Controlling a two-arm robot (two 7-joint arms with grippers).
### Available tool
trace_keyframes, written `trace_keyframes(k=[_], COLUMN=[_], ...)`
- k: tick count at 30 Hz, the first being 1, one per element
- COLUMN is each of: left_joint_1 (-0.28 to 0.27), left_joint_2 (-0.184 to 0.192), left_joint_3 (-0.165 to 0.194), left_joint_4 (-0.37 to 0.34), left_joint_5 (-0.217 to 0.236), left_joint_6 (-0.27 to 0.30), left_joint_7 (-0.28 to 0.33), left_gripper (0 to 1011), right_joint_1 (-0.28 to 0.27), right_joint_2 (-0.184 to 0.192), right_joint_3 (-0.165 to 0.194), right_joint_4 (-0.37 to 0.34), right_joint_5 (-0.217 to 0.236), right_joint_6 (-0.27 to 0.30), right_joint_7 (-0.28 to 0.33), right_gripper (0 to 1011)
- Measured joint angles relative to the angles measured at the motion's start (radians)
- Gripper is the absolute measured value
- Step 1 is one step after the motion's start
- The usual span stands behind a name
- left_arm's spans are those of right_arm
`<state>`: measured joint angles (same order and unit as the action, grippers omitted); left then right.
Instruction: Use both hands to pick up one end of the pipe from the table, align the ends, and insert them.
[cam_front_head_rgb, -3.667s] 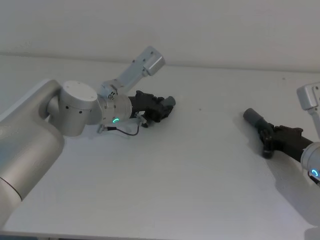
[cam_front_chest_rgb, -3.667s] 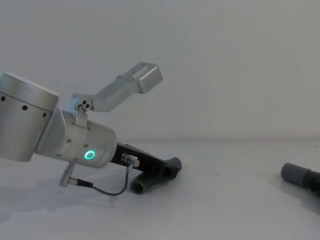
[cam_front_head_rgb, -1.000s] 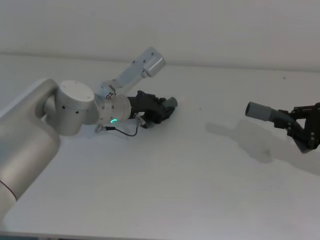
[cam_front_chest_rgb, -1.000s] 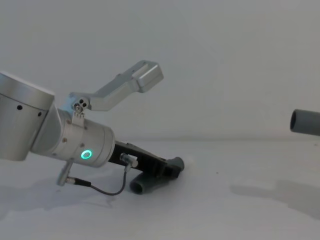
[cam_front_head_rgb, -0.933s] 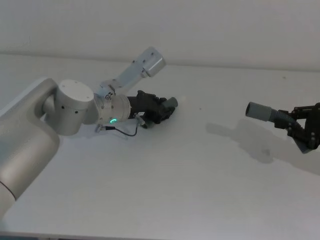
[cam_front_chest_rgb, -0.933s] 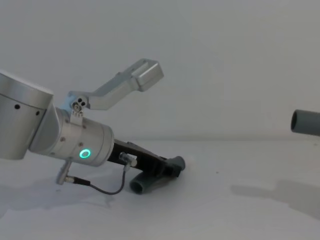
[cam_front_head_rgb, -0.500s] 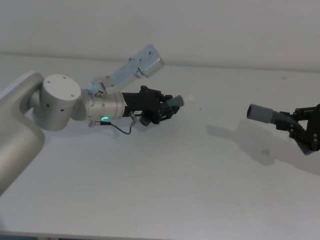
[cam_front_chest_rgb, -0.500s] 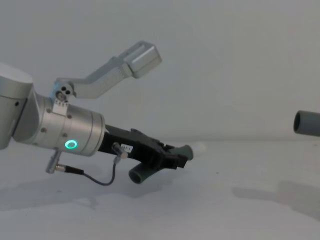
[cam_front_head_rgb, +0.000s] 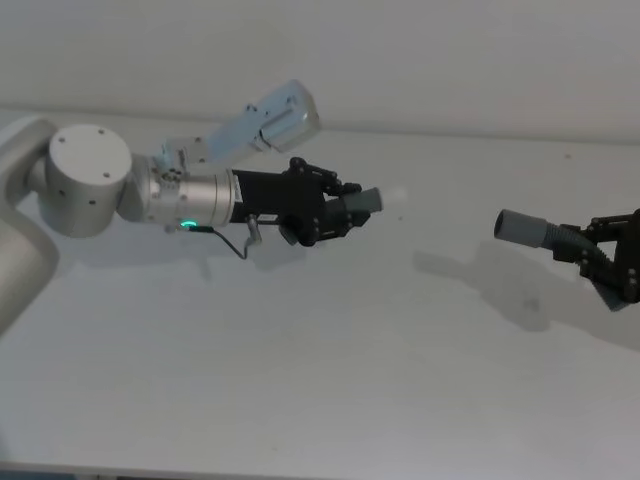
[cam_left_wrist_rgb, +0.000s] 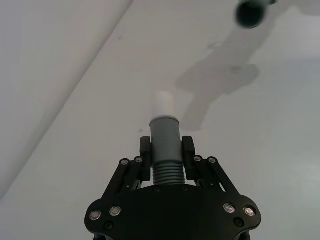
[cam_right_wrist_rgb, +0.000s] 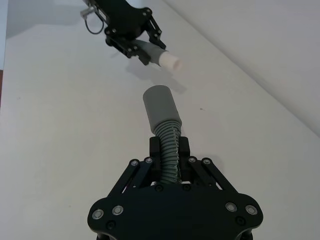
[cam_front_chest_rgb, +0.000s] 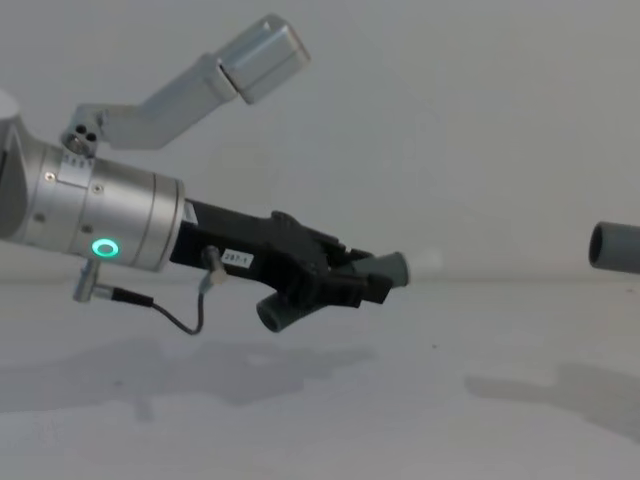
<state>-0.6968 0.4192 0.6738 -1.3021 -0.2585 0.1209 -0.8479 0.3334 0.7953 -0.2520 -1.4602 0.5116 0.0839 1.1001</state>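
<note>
My left gripper is shut on the curved pipe piece and holds it in the air above the table. The jaws clamp its grey cuff; the cuff's end and white tip stick out toward the right. At the right edge my right gripper is shut on the other pipe piece, also off the table. Its round open mouth faces the white tip across a wide gap. The chest view has the left gripper, the cuff and the other mouth.
The white table carries the shadows of both arms. A plain pale wall rises behind its far edge. The left arm's silver wrist with a green ring light stretches in from the left.
My left gripper has lifted the curved piece off the table and carried it up and to the right, now pointing level. The right gripper and its piece have also risen off the table and turned.
</note>
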Motion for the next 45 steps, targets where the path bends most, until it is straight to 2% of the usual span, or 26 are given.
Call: trace_keyframes(k=[7, 17, 45], left_joint_1=[-0.031, -0.056, -0.074], left_joint_2=[0.036, 0.067, 0.090], left_joint_3=[0.019, 0.038, 0.051], left_joint_4=[-0.030, -0.062, -0.084], left_joint_5=[-0.006, -0.007, -0.007], left_joint_6=[-0.046, -0.066, -0.081], left_joint_7=[-0.089, -0.149, -0.193], left_gripper=[354, 354, 354], right_joint_1=[0.001, 0.001, -0.006], right_joint_2=[0.001, 0.001, 0.010], right_joint_3=[0.000, 0.000, -0.010], right_joint_4=[0.001, 0.001, -0.019], right_joint_5=[0.001, 0.001, -0.006], right_joint_6=[0.000, 0.000, -0.004], right_joint_7=[0.001, 0.002, -0.020], right_gripper=[201, 201, 201])
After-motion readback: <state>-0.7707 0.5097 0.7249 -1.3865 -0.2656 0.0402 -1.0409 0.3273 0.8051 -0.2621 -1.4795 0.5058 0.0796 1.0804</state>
